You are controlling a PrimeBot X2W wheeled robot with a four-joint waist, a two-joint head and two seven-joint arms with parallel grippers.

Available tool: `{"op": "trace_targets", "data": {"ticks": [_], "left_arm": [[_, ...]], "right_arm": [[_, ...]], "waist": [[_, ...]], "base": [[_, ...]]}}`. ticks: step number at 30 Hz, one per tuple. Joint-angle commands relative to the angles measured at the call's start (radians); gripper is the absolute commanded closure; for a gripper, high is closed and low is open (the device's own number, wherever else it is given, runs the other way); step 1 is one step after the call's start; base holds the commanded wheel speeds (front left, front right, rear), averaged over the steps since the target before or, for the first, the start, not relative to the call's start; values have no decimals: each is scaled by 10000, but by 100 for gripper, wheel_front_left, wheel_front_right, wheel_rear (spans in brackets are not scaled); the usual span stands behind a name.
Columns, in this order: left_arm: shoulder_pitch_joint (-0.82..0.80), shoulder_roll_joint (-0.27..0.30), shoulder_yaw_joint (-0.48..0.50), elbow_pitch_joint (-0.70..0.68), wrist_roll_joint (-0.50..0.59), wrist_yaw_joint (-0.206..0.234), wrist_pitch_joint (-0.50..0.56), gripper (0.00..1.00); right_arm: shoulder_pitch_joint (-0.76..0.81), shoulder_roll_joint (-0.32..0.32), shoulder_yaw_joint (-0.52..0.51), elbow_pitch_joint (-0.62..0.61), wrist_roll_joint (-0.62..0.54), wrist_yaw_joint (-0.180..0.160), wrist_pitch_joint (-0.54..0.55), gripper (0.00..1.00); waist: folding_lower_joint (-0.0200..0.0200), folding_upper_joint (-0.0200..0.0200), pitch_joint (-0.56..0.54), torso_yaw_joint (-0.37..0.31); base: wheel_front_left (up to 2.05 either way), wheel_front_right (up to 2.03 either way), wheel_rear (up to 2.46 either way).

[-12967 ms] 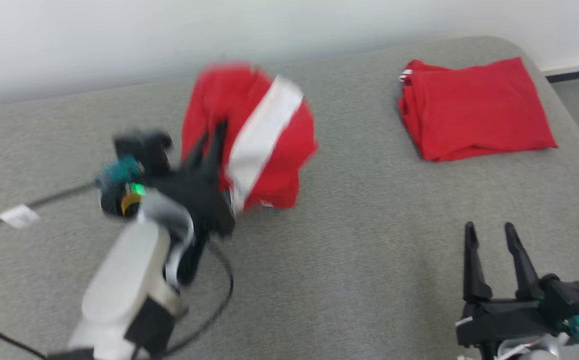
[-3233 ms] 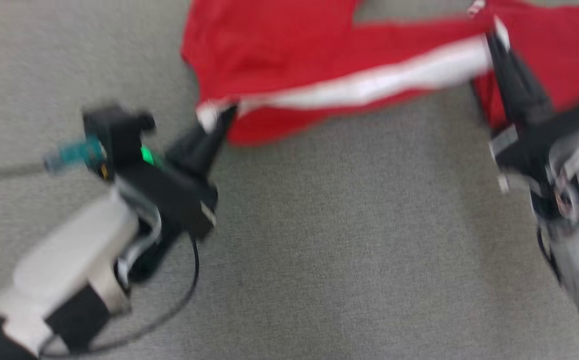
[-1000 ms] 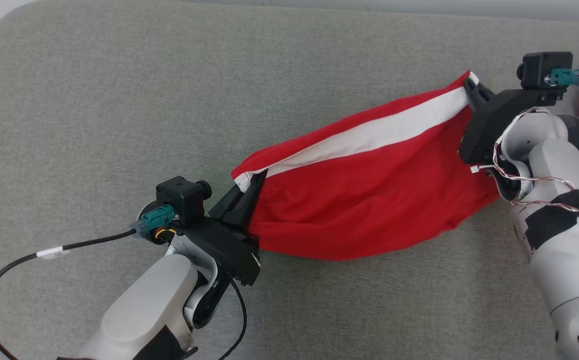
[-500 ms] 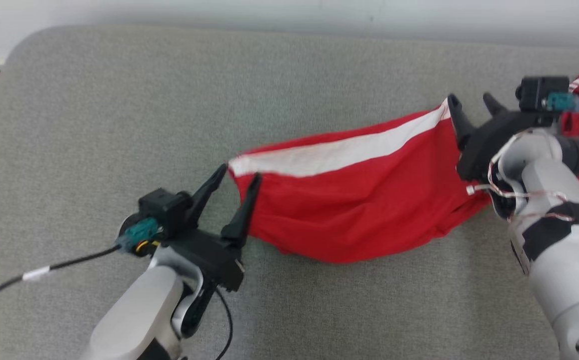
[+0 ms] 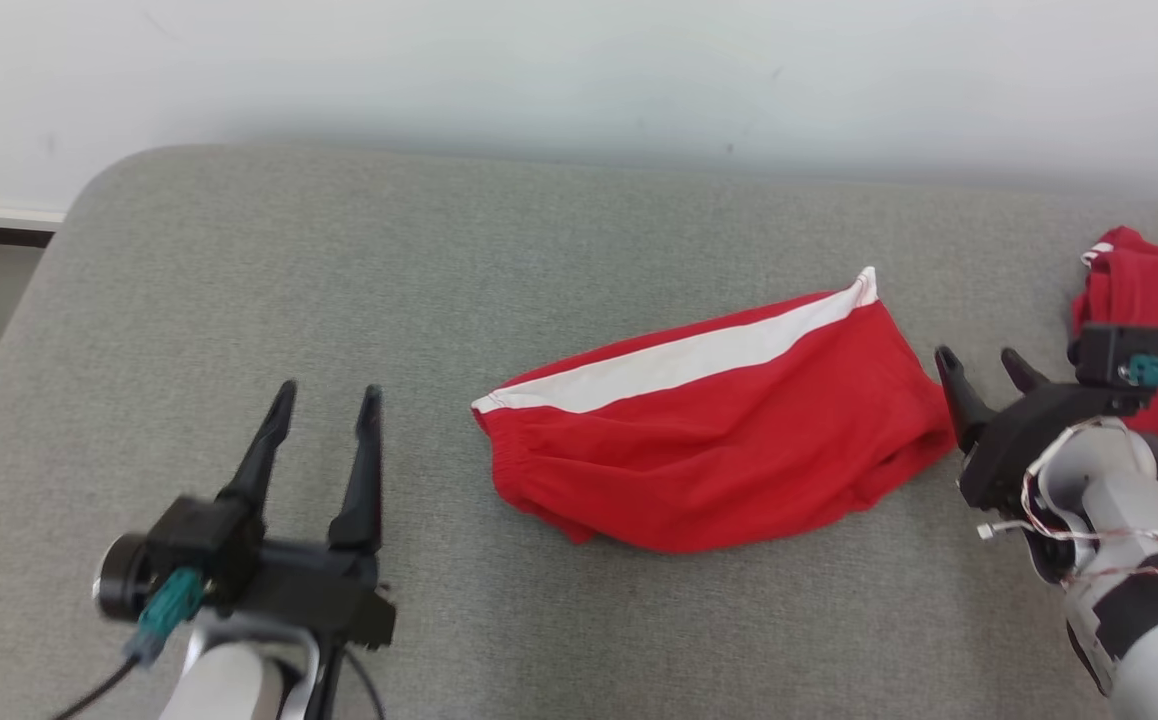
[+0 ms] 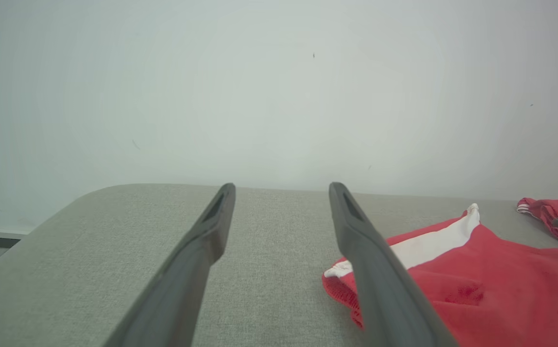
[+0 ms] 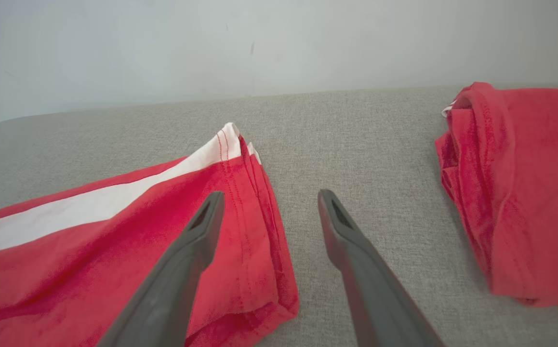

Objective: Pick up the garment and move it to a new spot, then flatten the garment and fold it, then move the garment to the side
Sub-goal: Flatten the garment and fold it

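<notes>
Change: garment [image 5: 709, 440] is released at both ends | left fingers [image 5: 363, 460] and right fingers [image 5: 957, 395] are spread wide, empty, drawn clear | garment is laid mid-surface [image 5: 339, 250], rumpled | flattening is judged next

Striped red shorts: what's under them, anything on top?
The striped red shorts lie on the grey padded surface, which shows all around their edges. Whatever is beneath the cloth itself is covered. Nothing rests on top.
</notes>
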Motion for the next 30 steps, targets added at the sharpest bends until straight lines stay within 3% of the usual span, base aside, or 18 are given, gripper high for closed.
{"op": "trace_targets", "data": {"ticks": [1,9,17,18,21,30], "left_arm": [[370,121,169,-214,277,97,-32,0],[1632,210,835,-1174,1055,578,-32,0],[1844,51,946,-1401,1305,314,-32,0],[1827,42,968,-1391,1329,317,-32,0],[1877,-32,1015,-1325,1376,218,-32,0],[2486,66,1092,-743,1394,-30,-32,0]], "right_arm": [[172,-75,42,-3,147,-20,-33,0],[212,-83,305,576,133,-20,101,0],[-266,160,225,2072,-182,-20,231,0],[-303,266,268,2126,-167,-20,265,15],[-180,443,394,2209,7,-20,493,100],[944,270,484,1211,1077,-20,20,100]], "waist": [[2,1,-98,129],[2,1,67,477],[2,1,303,792],[2,1,298,809],[2,1,191,755],[2,1,-1039,108]], "base": [[0,0,0],[0,0,0],[0,0,0],[0,0,0],[0,0,0],[0,0,0]]}}
